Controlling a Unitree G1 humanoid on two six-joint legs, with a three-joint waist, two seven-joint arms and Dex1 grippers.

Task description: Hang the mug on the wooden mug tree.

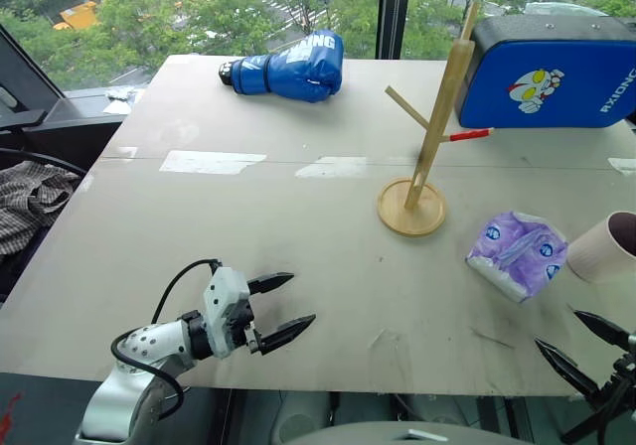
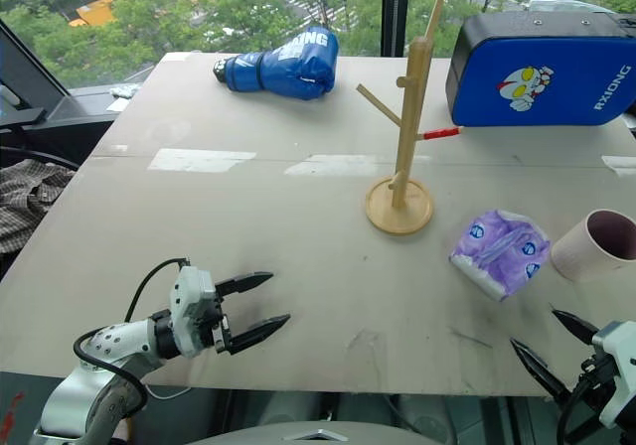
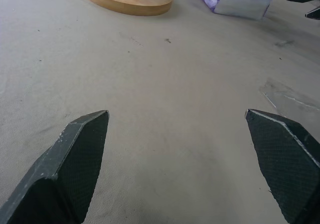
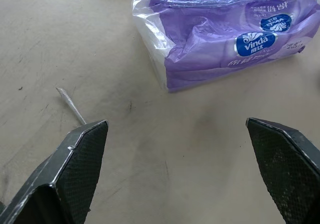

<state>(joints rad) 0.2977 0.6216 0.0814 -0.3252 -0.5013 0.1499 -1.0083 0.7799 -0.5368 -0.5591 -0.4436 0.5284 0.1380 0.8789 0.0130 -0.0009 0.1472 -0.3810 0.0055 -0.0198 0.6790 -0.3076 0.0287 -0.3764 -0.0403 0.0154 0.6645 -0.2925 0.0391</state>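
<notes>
A pale grey desk [image 1: 298,226] stands against a window that looks down on green treetops and a street. By the look of it the task has barely begun. The mug [image 2: 596,244] stands upright at the desk's right edge, its dark maroon mouth turned up, untouched and just beside a purple-and-white tissue packet [image 2: 499,251]. The wooden mug tree [image 1: 429,132] stands upright on its round base near the middle of the desk, well apart from the mug, with all its pegs bare, the red-tipped one included.

The left hand [image 1: 281,309] hovers low over the near left part of the desk, its fingers spread and holding nothing. The right hand [image 2: 555,346] sits at the near right corner, short of the mug, fingers spread wide and likewise empty; its wrist view looks across bare desk toward the packet. Everything is left to do: reach the mug, grasp it, carry it over and hook its handle on a peg. No handle can be seen from here.

As for writing, the packet reads "vinda" on blue ovals. A blue boxing glove [image 1: 290,68] at the far side shows white letters ending in "ING". A blue pad [image 2: 542,68] carries a cartoon figure and "RXIONG".
</notes>
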